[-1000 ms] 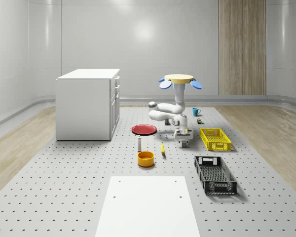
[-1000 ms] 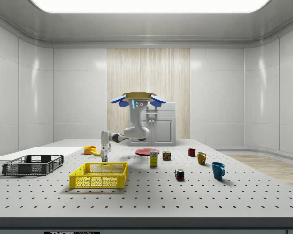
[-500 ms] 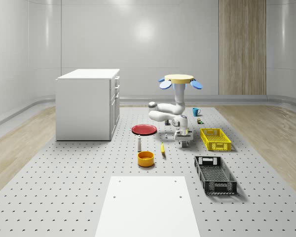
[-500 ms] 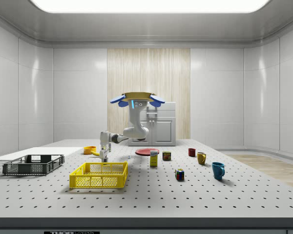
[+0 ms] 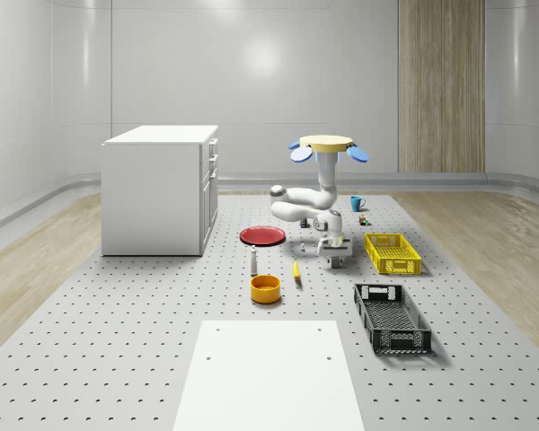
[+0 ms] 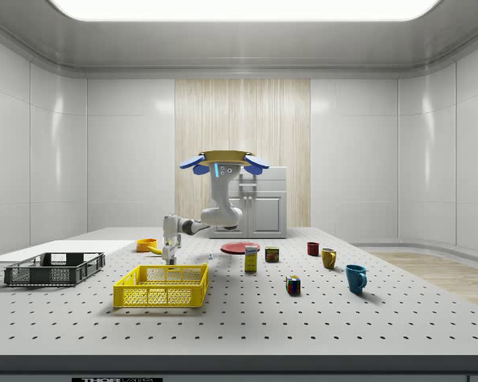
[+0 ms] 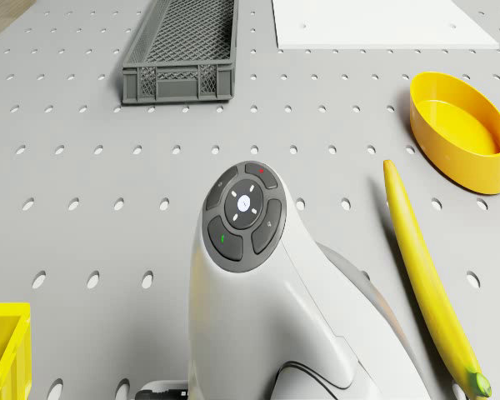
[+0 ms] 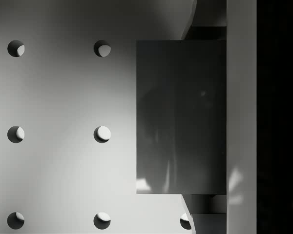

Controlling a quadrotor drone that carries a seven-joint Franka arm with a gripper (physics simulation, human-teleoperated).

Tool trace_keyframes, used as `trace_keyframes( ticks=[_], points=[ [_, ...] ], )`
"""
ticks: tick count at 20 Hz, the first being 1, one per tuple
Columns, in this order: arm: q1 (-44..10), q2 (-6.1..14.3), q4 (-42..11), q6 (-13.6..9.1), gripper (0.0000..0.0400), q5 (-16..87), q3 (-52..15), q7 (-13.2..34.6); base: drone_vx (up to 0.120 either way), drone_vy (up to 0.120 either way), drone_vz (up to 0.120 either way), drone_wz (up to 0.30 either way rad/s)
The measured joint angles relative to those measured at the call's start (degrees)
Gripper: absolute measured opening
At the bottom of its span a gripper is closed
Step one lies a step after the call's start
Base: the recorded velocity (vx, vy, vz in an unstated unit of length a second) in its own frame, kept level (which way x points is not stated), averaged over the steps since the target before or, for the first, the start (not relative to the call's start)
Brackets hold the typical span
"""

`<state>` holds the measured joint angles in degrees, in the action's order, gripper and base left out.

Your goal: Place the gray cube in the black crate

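the drone hovers above the perforated counter, over the stretch between the red plate and the yellow crate, with its arm bent down and forward. the pincer hangs low, just off the counter, beside the yellow crate's near end and on the whole-scene view's left of it. in the side view the pincer sits right behind the yellow crate.

in the wrist view the gray cube lies flat on the counter directly under the camera, with a pale finger alongside one of its faces, seemingly touching. whether the pincer is clamped on the cube or merely around it cannot be told.

the black crate stands well apart from the pincer, nearer the camera in the whole-scene view, beyond the yellow crate's near end. in the drone view the black crate lies ahead of the arm's wrist, and a banana and a yellow bowl lie off to one side.
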<state>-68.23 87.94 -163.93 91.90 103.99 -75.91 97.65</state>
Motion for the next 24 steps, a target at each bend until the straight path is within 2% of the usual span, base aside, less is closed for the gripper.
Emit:
trace_keyframes(
  ticks=[5,11,13,24],
  points=[
    [-0.06,0.12,0.02,0.13,0.0266,0.03,0.06,0.04,0.0,0.0,0.0,0.0],
    [0.09,0.17,-0.28,-0.31,0.0254,-1.52,-1.54,0.09,0.0,0.0,0.0,0.0],
    [0.21,0.16,-0.52,-0.76,0.0252,-2.95,-3.03,0.12,0.0,0.0,0.08,0.0],
    [0.34,0.63,-0.96,-1.36,0.025,-6.69,-6.79,0.25,0.116,0.12,0.12,0.0]
  ],
)
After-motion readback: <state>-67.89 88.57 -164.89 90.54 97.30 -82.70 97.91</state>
